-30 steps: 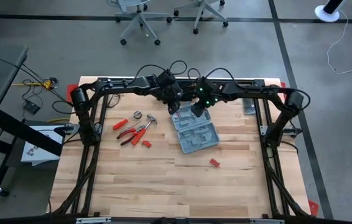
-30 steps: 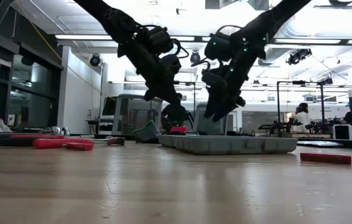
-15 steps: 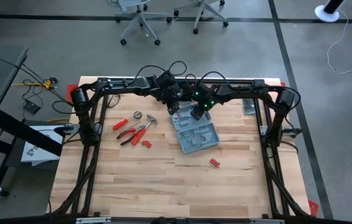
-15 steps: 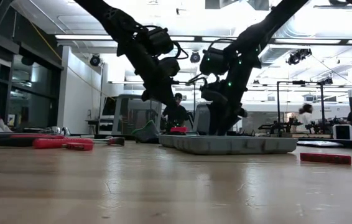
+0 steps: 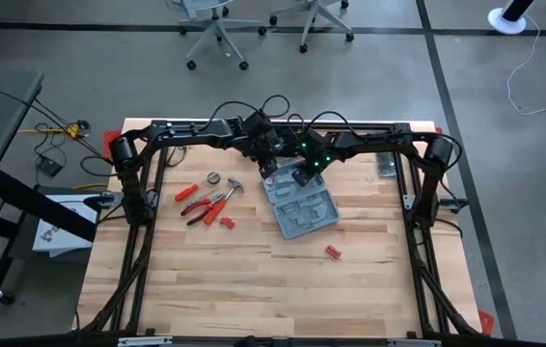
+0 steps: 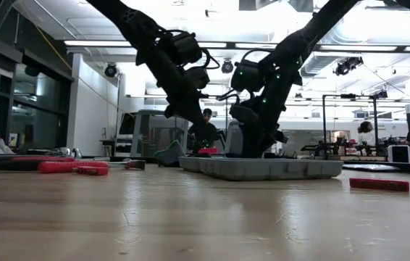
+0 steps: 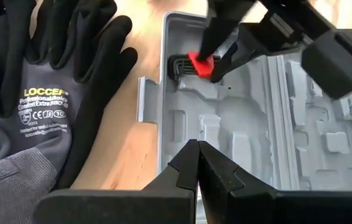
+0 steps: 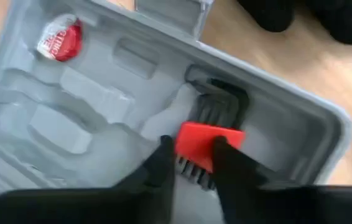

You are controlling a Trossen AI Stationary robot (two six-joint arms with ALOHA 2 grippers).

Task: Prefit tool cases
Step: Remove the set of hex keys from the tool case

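A: Two hands over the open case (image 5: 302,204), far side of the desk (image 5: 215,280). Change?

B: From above, right hand (image 5: 304,176) has dropped in. Right wrist: closing on red-holdered hex keys (image 8: 208,147), now in their recess. Left hand (image 7: 199,151) shut, empty.

My tool case (image 7: 244,143) looks like grey moulded plastic, matt with a faint sheen along its recess edges. The red holder (image 8: 208,144) between my right fingers (image 8: 163,163) is smooth, bright plastic, and the hex keys (image 8: 216,102) in it look like dark metal. The gloves (image 7: 45,93) are grey knitted cloth with a dull black rubbery coating. My table (image 5: 205,270) is pale, smooth planked wood.
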